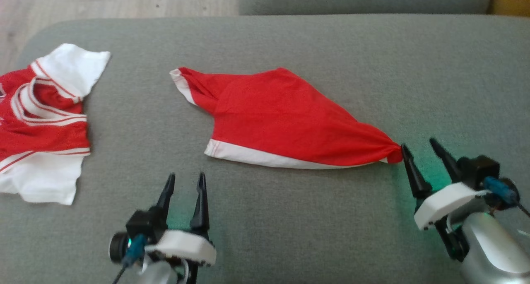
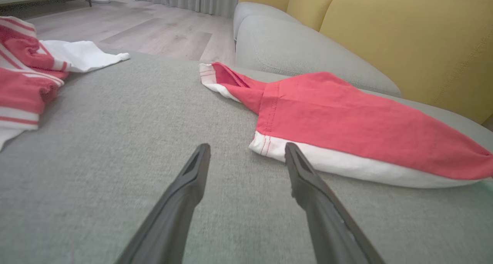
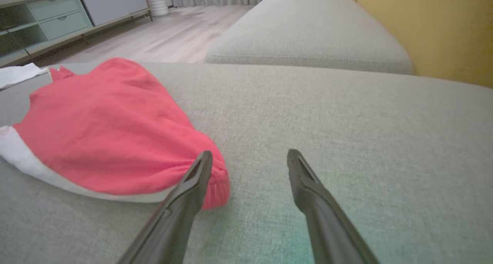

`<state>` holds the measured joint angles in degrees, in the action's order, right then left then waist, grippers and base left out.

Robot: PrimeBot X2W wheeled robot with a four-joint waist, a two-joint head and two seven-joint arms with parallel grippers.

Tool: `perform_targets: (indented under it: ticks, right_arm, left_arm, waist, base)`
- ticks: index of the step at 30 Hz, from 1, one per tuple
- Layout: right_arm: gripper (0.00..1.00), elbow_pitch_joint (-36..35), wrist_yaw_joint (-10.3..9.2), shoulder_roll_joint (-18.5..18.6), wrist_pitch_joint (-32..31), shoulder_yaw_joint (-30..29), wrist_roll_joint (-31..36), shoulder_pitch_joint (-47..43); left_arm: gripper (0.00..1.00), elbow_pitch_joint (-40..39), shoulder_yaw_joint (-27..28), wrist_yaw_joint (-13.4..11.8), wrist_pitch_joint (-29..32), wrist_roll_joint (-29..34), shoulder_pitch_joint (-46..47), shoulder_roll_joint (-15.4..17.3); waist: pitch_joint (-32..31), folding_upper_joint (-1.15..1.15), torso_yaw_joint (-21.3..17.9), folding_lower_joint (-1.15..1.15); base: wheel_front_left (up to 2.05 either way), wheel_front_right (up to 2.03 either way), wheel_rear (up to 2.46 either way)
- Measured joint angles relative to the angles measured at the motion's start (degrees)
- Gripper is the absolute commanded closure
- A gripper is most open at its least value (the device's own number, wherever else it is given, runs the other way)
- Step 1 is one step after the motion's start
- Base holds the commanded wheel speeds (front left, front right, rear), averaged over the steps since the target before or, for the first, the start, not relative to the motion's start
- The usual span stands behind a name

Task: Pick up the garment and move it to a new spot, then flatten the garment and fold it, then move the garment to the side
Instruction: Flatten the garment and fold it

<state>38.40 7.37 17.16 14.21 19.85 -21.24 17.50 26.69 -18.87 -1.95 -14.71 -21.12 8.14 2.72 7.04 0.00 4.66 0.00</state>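
A: Where's the red garment (image 1: pixel 281 118)?
B: In the middle of the grey sofa seat (image 1: pixel 331 39), spread roughly into a triangle. Its white hem (image 1: pixel 248 155) faces the robot and one bunched corner (image 1: pixel 389 151) points to the robot's right.
A: And the grippers?
B: The right gripper (image 1: pixel 417 143) sits just beside that bunched corner, jaws apart, nothing between them. One finger touches or nearly touches the cloth, I can't tell which. The left gripper (image 1: pixel 186 175) is near the hem's left end, jaws apart too, holding nothing.
A: So which step?
B: I'd judge the move to a new spot is done and flattening is in hand, since the cloth is gathered at both tips.
A: What does the next move call for?
B: Probably each gripper pinching an edge low against the seat and drawing outward, catching thin cloth without digging into the soft cushion.
A: Anything in the way?
B: A striped shirt (image 1: pixel 41 122), red and white, lies at the seat's left end, well apart from the garment. It takes up room if the fold is set aside there
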Motion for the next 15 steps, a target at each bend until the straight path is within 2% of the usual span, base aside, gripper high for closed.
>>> perform_targets:
  ticks: [6,10,15]
  right_arm:
    - [0.00,-6.1,0.00,-4.5,0.1,-7.8,7.3,-2.7]
    - [0.00,-7.6,0.00,-6.6,0.2,-9.1,9.6,-4.7]
    - [0.00,-8.6,0.00,-7.6,0.2,-9.3,10.4,-5.1]
  left_arm:
    - [0.00,0.3,-0.1,0.0,0.0,-0.1,4.1,-0.1]
    - [0.00,1.5,0.4,0.0,0.0,-0.1,6.8,-0.1]
    - [0.00,5.5,0.7,1.3,0.0,-0.1,9.7,-0.2]
  waist:
    - [1.9,0.00,-1.9,0.00]
    - [3.4,0.00,-3.2,0.00]
    - [5.2,0.00,-4.5,0.00]
  base:
    - [0.00,0.00,0.00]
    - [0.00,0.00,0.00]
    - [0.00,0.00,0.00]
